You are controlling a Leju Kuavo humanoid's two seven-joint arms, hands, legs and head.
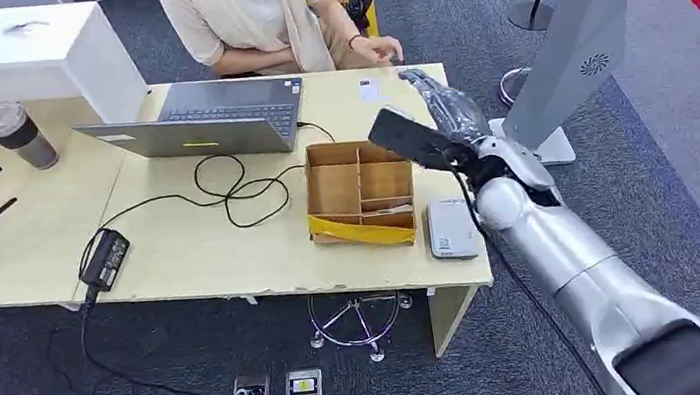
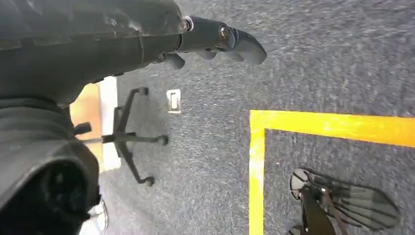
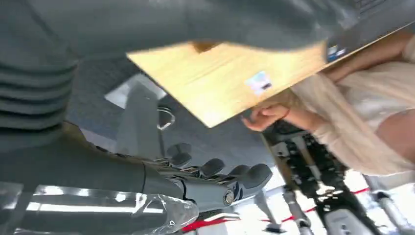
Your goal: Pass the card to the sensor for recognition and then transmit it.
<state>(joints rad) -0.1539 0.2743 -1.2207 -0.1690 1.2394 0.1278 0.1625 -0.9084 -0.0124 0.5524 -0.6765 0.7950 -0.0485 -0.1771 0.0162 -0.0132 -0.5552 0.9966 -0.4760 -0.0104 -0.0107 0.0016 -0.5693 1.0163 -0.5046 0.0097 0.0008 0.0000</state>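
Card not yet picked up; the whole task looks left to do.
The right hand (image 1: 437, 98) reaches over the counter (image 1: 191, 247), fingers (image 3: 230, 177) apart and empty, near the card (image 1: 369, 89); the left hand (image 2: 215, 41) hangs empty.

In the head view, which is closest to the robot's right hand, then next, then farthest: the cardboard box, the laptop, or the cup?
From the right hand:
1. Cardboard box, just beside the hand, toward the table's middle.
2. Laptop, farther along the table, in front of the seated person.
3. Cup, farthest, near the table's far left end.
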